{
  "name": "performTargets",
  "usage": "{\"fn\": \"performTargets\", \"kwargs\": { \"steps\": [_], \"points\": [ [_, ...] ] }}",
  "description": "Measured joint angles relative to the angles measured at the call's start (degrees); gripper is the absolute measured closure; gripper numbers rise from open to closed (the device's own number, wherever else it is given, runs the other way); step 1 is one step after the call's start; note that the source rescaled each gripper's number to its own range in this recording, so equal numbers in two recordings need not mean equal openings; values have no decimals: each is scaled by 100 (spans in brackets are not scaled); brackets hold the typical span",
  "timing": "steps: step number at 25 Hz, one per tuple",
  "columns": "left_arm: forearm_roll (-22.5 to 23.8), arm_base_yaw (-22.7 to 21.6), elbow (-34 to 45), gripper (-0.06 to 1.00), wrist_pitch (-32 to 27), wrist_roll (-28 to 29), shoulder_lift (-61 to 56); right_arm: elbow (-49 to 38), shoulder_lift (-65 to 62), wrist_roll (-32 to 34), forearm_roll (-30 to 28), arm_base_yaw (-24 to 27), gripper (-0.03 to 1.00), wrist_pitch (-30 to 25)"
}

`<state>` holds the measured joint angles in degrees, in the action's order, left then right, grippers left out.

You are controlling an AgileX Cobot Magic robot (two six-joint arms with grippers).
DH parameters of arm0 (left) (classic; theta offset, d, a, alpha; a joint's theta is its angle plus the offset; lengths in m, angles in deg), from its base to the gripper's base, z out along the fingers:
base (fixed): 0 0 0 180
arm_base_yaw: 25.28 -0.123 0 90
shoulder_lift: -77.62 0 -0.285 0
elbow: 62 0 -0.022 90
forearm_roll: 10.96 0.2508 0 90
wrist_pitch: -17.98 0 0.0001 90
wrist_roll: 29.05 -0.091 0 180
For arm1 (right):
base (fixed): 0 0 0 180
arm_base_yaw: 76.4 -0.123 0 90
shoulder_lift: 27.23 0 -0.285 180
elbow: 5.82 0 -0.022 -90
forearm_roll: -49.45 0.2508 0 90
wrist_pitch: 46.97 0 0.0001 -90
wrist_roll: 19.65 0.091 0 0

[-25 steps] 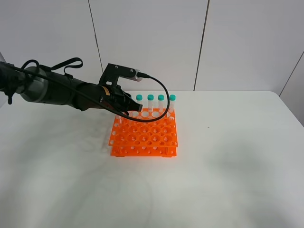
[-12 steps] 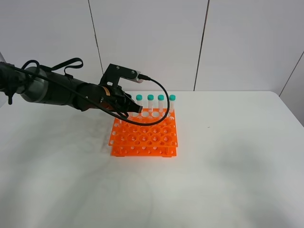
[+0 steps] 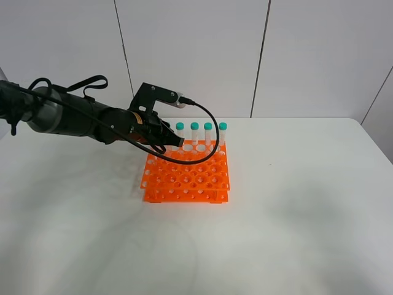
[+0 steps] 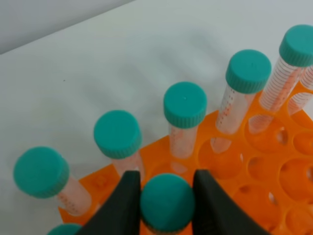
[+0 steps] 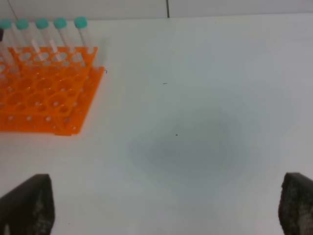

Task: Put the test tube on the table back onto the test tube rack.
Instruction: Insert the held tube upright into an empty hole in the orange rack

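White matte table carries the orange test tube rack near its middle. Left arm reaches over the rack's rear left corner. Left gripper is clamped on the teal cap of the test tube, held just above the rack, beside the back row of capped tubes. Right gripper hangs spread wide and empty over bare table, well apart from the rack.

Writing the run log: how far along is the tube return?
Done: pickup, no tube lies on the table. In hand: the left gripper grips the test tube by its cap over the test tube rack, beside the back row. Left: seating and release. Right gripper idle, open.
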<state>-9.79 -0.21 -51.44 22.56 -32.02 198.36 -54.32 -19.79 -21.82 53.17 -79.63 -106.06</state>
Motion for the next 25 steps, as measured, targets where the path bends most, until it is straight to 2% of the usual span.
{"fn": "performTargets", "kwargs": {
  "steps": [6, 23, 25],
  "points": [
    [6, 28, 0, 94, 202, 0, 155, 0, 0, 0, 0, 0, -3, 0],
    [6, 28, 0, 94, 177, 211, 147, 0, 0, 0, 0, 0, -3, 0],
    [-116, 28, 0, 94, 168, 211, 147, 0, 0, 0, 0, 0, -3, 0]
  ]
}}
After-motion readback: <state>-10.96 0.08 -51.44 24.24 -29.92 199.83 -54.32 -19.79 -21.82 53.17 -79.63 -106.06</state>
